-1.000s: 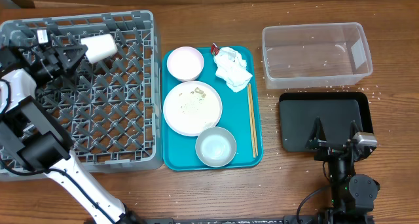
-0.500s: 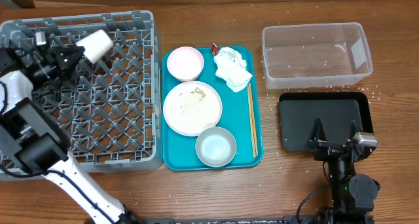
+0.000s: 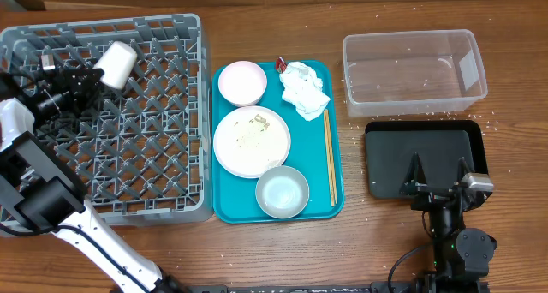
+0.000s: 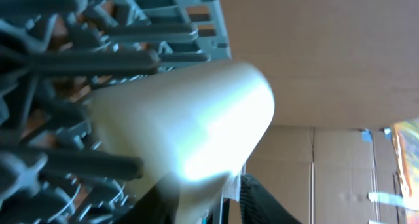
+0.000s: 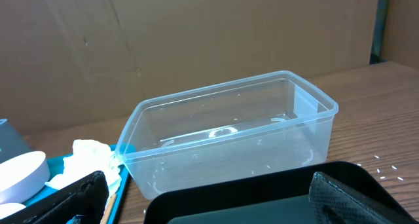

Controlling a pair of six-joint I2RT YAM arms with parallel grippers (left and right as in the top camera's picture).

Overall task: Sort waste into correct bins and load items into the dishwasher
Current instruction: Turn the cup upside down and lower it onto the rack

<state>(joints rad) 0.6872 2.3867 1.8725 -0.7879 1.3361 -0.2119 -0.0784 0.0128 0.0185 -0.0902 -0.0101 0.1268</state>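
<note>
A small white cup [image 3: 116, 60] lies tilted on the back part of the grey dishwasher rack [image 3: 103, 23]. My left gripper [image 3: 92, 70] has its fingers on either side of the cup's near end. In the left wrist view the cup [image 4: 190, 119] fills the space between the blurred fingers of the left gripper [image 4: 209, 207], so the grip is unclear. My right gripper [image 3: 438, 175] stands open over the black bin [image 3: 424, 152] with nothing between its fingers. The teal tray [image 3: 336, 199] carries a white plate [image 3: 251, 141], a white bowl [image 3: 242, 82], a steel-grey bowl [image 3: 282, 192], the crumpled napkin [image 3: 304, 89] and a red wrapper [image 3: 280, 64].
The clear tub [image 3: 415, 70] stands behind the black bin and also shows in the right wrist view, as clear tub [image 5: 229, 139] behind black bin [image 5: 262, 198]. Chopsticks [image 3: 330, 156] lie along the teal tray's right side. Loose grains [image 3: 488, 119] dot the table near the tub.
My left gripper has carried the cup a little to the left over the rack's back rows. The right arm has not moved.
</note>
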